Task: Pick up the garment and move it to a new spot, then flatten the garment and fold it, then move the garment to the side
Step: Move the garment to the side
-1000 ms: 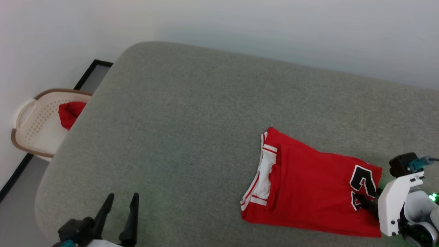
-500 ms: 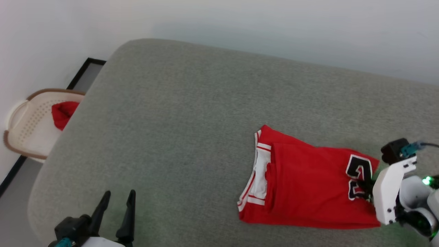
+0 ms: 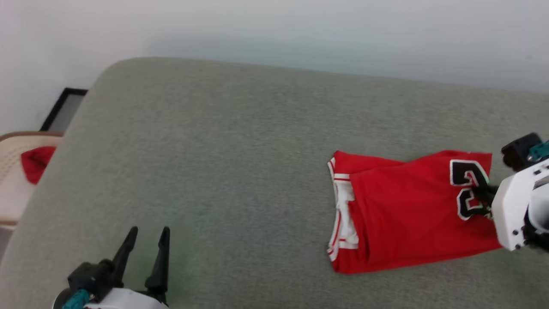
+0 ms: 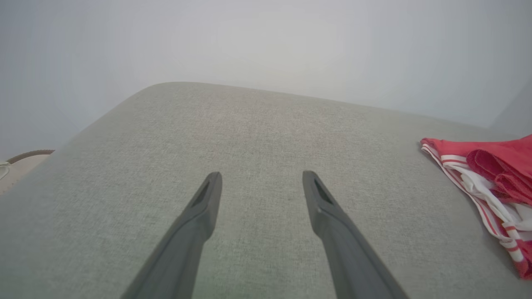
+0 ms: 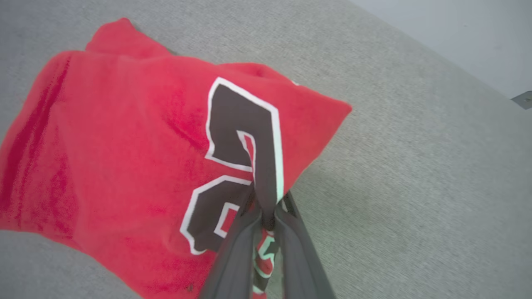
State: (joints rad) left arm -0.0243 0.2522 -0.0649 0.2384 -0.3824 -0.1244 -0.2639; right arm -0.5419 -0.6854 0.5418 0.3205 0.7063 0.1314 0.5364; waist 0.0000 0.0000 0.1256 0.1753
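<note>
The garment (image 3: 403, 214), a red jersey with white-striped trim and black white-outlined numerals, lies folded on the right part of a grey cushioned surface (image 3: 214, 150). My right gripper (image 3: 482, 199) is shut on its right edge, at the numerals. The right wrist view shows the fingers pinching a fold of the garment (image 5: 124, 137) at the right gripper (image 5: 266, 207), with the cloth pulled taut toward them. My left gripper (image 3: 148, 234) stands open at the lower left, well away from the garment. In the left wrist view the left gripper (image 4: 262, 182) is above bare cushion, with the garment's (image 4: 494, 174) trimmed end at the right.
A pale perforated basket (image 3: 13, 184) holding a red cloth (image 3: 36, 161) stands on the floor past the cushion's left edge. A white wall runs behind the cushion's far edge. Bare grey cushion spreads left of and beyond the garment.
My right gripper has shut on the garment's numbered edge and drawn it up and to the right. The head camera has turned, shifting the whole picture. The left gripper has stayed open.
</note>
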